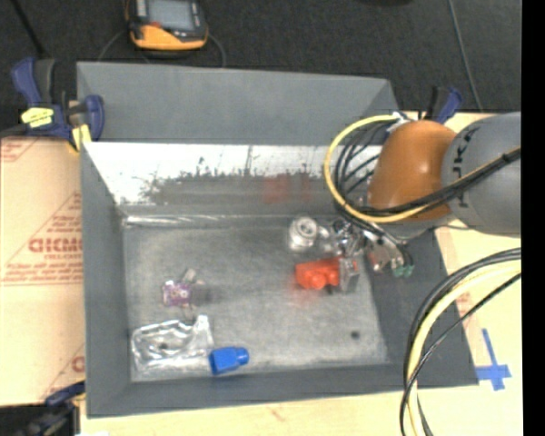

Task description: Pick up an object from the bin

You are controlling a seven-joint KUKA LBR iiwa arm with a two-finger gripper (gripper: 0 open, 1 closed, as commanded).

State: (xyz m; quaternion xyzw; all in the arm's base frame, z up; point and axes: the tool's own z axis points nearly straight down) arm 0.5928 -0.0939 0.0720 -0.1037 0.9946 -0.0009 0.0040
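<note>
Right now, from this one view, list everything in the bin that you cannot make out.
Camera view:
- Red block: its right end is hidden under the gripper; contact cannot be told.
- Silver round thing: too small to name.
- Purple thing: too small to name.
- Clear bag: contents blurred by the plastic.
- Bin, back right corner: hidden by the arm's orange cover.

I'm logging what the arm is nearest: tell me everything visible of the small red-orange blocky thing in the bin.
The small red-orange blocky thing looks like matte plastic, chunky, with a bump on its lower right. It lies on the grey metal bin's floor, right of centre, just below a small shiny silver metal piece and apart from it. The gripper is at its right end; whether it grips it I cannot tell.
</note>
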